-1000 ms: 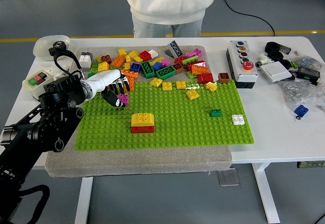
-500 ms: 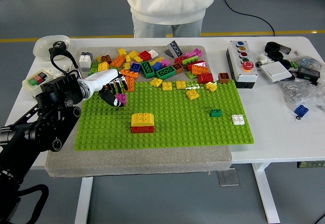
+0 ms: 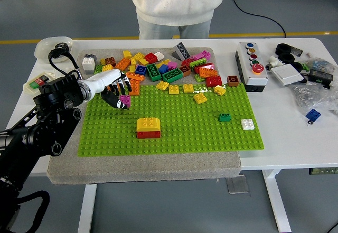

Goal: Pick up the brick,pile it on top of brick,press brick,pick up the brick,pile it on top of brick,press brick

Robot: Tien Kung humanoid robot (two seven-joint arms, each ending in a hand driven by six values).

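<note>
The left hand [image 3: 117,90] has risen and drawn a little toward the far left over the last second, its fingers curled around a small magenta brick [image 3: 126,101] that now hangs clear of the green baseplate [image 3: 174,132], over its far-left corner. That reads as the pick-up done and the carry starting; the piling and pressing are not yet done. The likely target is the yellow-on-red stack [image 3: 148,127], which sits unmoved near the middle-left of the plate, to the right of and nearer than the held brick. The right hand is out of view.

Counting left to right: one switch box [image 3: 37,83] at the table's left edge; one held magenta brick; one stack of two bricks; one loose pile [image 3: 158,66] of mixed bricks along the far edge of the plate, too many and too overlapped to count exactly; about four yellow bricks [image 3: 187,90] just inside the far edge; one small green brick [image 3: 224,117] and one white brick [image 3: 247,123] on the right part of the plate; one button box [image 3: 251,64] further right; one blue brick [image 3: 313,115] near the right edge. A person [image 3: 177,3] stands at the far side, hands not visible.
</note>
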